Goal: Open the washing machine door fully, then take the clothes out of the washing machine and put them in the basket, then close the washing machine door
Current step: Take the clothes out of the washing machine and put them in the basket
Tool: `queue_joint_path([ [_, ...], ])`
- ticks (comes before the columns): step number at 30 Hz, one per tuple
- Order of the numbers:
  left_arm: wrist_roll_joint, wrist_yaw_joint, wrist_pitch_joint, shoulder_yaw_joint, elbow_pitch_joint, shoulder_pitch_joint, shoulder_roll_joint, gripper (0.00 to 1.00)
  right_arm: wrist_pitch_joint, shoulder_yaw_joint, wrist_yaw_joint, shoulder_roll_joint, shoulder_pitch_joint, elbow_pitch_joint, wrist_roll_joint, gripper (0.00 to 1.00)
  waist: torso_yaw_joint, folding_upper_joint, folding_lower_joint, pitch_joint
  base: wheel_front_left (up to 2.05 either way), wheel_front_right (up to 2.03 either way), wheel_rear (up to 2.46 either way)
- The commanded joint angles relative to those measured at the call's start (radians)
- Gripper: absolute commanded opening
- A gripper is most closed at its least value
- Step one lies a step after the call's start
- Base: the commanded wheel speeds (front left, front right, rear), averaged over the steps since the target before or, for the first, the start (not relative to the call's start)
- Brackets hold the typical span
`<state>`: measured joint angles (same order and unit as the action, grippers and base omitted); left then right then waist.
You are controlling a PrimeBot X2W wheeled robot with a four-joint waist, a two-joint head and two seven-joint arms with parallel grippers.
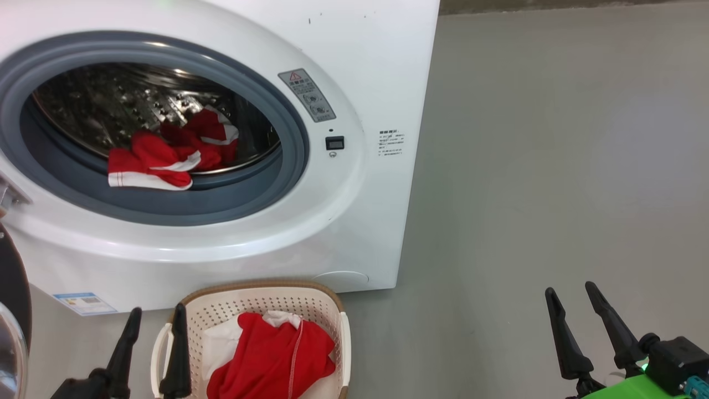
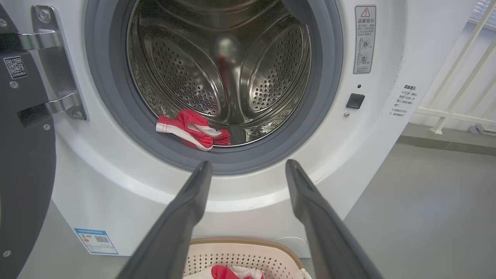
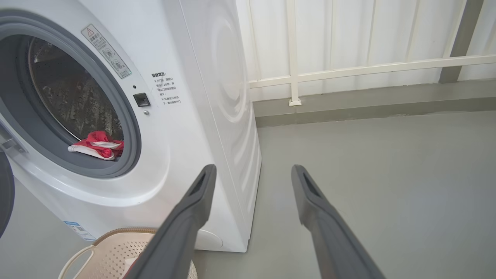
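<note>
**Unloading nearly done, one reach ahead**

Head view: the washing machine (image 1: 360,233) has its door (image 1: 12,288) swung out at the left edge, so the mouth is free. A red striped garment (image 1: 166,158) lies at the front lip of the drum (image 1: 111,100), within easy reach. More clothes (image 1: 266,354), red and pale, sit in the basket (image 1: 260,288), set just below the opening for a short drop. The left gripper (image 1: 158,313) hovers at the basket's left rim, fingers wide and empty. The right gripper (image 1: 570,290) waits well apart over bare floor (image 1: 554,166), also spread wide and holding nothing.

Left wrist view: the fingers point toward the garment past the grey gasket (image 2: 112,116). The hinge (image 2: 58,69) and door sit aside, out of the path.

Right wrist view: this gripper faces the machine's corner and a white railing (image 3: 368,69); nothing obstructs it.
</note>
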<state>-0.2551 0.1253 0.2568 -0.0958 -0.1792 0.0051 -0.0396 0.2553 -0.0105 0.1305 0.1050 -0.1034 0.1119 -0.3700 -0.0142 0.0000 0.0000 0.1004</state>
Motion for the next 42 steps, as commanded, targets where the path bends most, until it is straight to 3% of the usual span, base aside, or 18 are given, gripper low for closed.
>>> queue_joint_path([
  [1, 0.005, 0.005, 0.005, -0.038, 0.032, -0.003, -0.013, 1.00, 0.006, -0.017, 0.000, 0.016, 0.006, -0.027, -0.009, 1.00, -0.004, 0.0000, 0.0000, -0.006, 0.00, 0.00, 0.00],
  [23, 0.035, 0.005, 0.005, -0.021, 0.031, -0.025, -0.011, 1.00, 0.006, -0.015, 0.000, 0.004, 0.021, -0.034, -0.007, 1.00, -0.005, 0.0000, 0.0000, 0.038, 0.00, 0.00, 0.00],
  [33, 0.165, 0.001, 0.005, -0.036, -0.123, -0.257, -0.036, 1.00, 0.006, -0.035, 0.000, -0.006, 0.094, -0.037, -0.007, 1.00, -0.023, 0.0000, 0.0000, 0.159, 0.00, 0.00, 0.00],
  [42, 0.266, -0.037, 0.005, -0.019, -0.332, -0.542, -0.136, 1.00, 0.006, -0.076, 0.000, -0.023, 0.190, -0.040, -0.010, 1.00, -0.089, 0.0000, 0.0000, 0.302, 0.00, 0.00, 0.00],
])
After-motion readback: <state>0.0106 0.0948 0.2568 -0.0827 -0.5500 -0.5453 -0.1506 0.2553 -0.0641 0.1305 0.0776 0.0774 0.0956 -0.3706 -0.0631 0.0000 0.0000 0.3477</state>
